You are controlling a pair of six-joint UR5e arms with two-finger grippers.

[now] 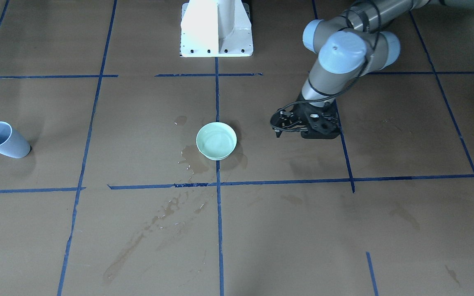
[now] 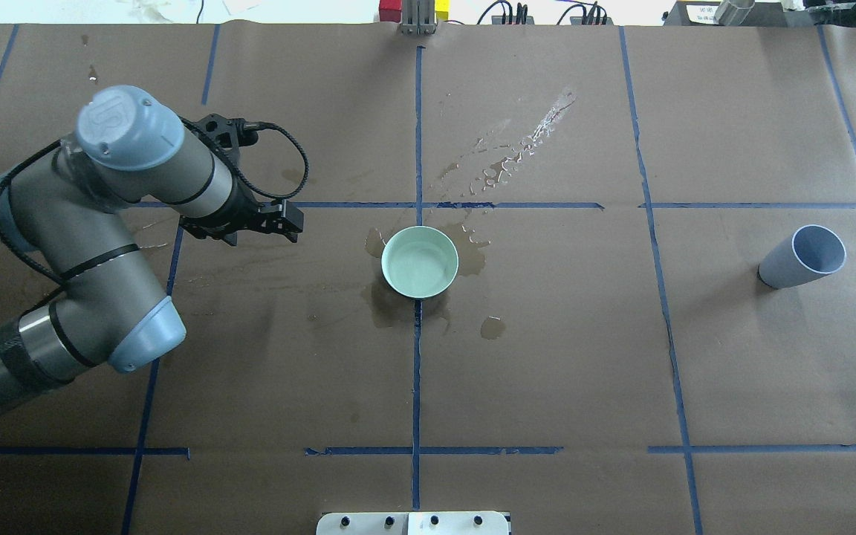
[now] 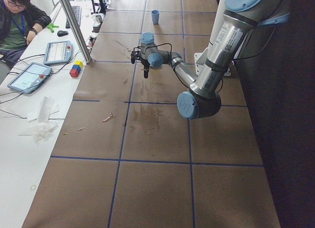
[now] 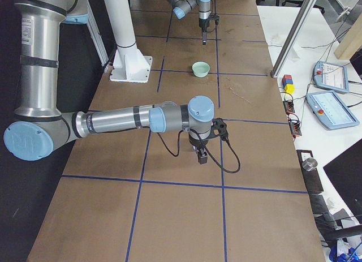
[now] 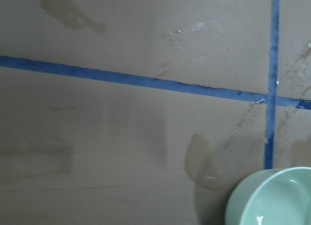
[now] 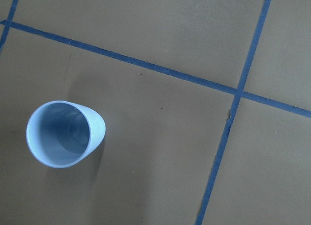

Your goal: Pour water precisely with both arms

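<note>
**Mint-green bowl holds the water; cup waits apart**

The water [image 2: 420,269] lies in the bowl [image 2: 397,241] at the centre of the overhead view, ringed by spill stains [image 2: 387,308]. The left gripper [image 2: 288,221] hangs to its left with nothing in it, probably staged to steady the bowl. Its jaws are wide open. The blue cup [image 2: 803,256] stands far right. The right gripper is wide open too.
</note>
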